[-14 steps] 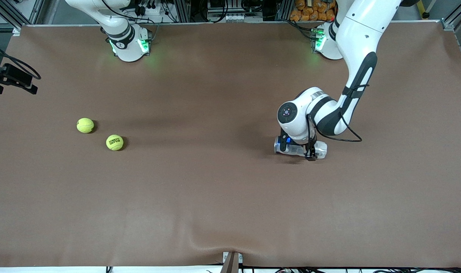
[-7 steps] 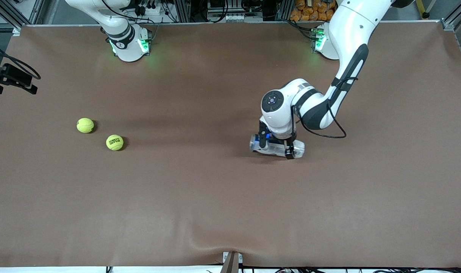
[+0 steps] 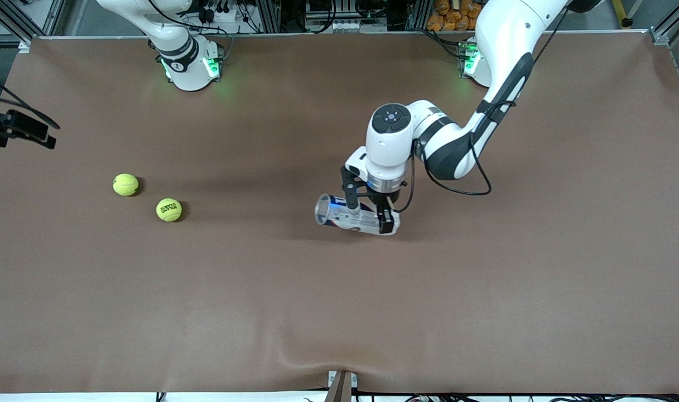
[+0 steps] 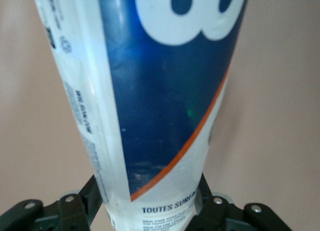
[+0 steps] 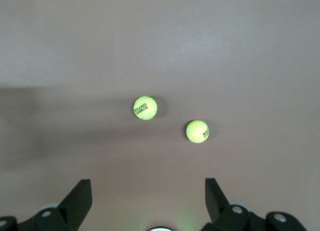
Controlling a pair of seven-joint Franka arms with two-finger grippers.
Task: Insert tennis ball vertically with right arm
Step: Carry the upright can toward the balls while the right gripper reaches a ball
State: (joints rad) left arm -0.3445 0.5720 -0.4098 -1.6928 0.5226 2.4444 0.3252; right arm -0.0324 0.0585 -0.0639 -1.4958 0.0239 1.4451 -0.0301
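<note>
Two yellow-green tennis balls lie on the brown table toward the right arm's end: one (image 3: 125, 184) (image 5: 197, 131) and another (image 3: 169, 209) (image 5: 145, 107) slightly nearer the front camera. My left gripper (image 3: 367, 215) (image 4: 147, 201) is shut on a white and blue ball can (image 3: 339, 216) (image 4: 150, 91) with an orange stripe. The can lies sideways over the middle of the table, its open mouth toward the right arm's end. My right gripper (image 5: 147, 188) hangs open and empty high above the two balls.
The brown mat (image 3: 339, 312) has a wrinkle at its edge nearest the front camera. Both arm bases (image 3: 191, 67) (image 3: 478, 61) stand along the farthest edge. My dark right gripper with cables (image 3: 15, 131) juts in at the right arm's end.
The left arm has carried the can sideways from nearer its own end to the table's middle, toward the balls. The balls have not moved. The right gripper stays open.
</note>
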